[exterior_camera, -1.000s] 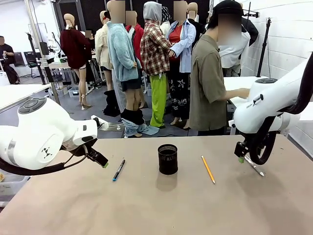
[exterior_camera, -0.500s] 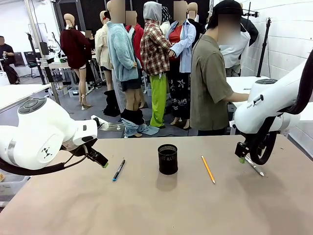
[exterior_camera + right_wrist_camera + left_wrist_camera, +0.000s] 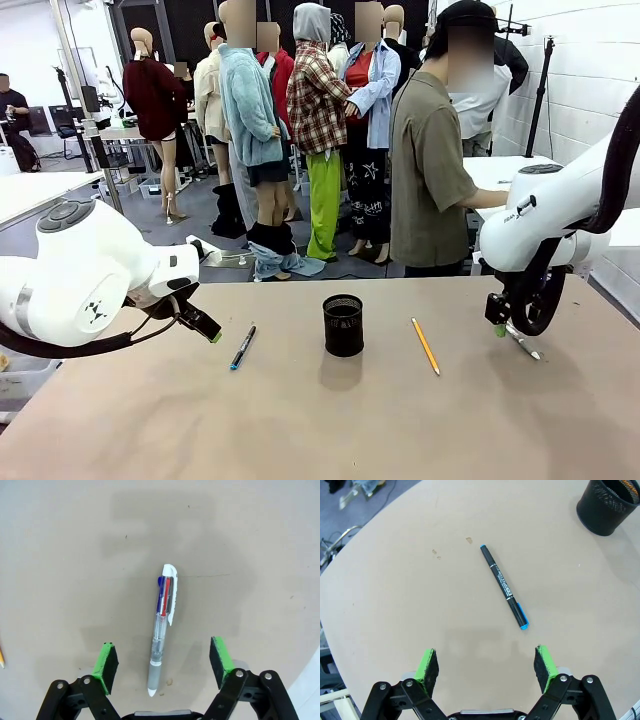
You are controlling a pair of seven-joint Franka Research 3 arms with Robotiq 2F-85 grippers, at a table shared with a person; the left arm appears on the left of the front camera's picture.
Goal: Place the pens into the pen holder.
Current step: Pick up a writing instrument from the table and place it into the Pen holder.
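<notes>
Left claw point(image 3: 207, 328) is hanging low over the counter point(image 3: 300, 430) on the left side, jaws gaping wide, gripping nothing. In its wrist view the left claw point(image 3: 487, 662) is showing both green pads point(image 3: 427, 666) spread, bare counter between them. Blue pen point(image 3: 242, 347) is lying flat just beside that claw, on the holder side; in the wrist view the blue pen point(image 3: 504, 586) is sitting ahead of the pads, diagonal, blue cap end nearer the claw, not touching it.

Holder point(image 3: 343, 325) is standing upright mid-counter, black mesh; nothing is sticking out of its top. In the left wrist view the holder point(image 3: 610, 505) is in the top right corner, well apart from the blue pen.

Pencil point(image 3: 425, 346) is lying flat right of the holder, near it but apart.

Right claw point(image 3: 497, 322) is pointing down at the right side of the counter, right over the clear pen point(image 3: 522, 342). In its wrist view the right claw point(image 3: 162, 662) is standing wide, straddling the clear pen point(image 3: 162, 635), gaps on both sides, pads not touching it. Pen is lying flat on the counter.

A person point(image 3: 430, 170) is standing beyond the far edge, turned away.
</notes>
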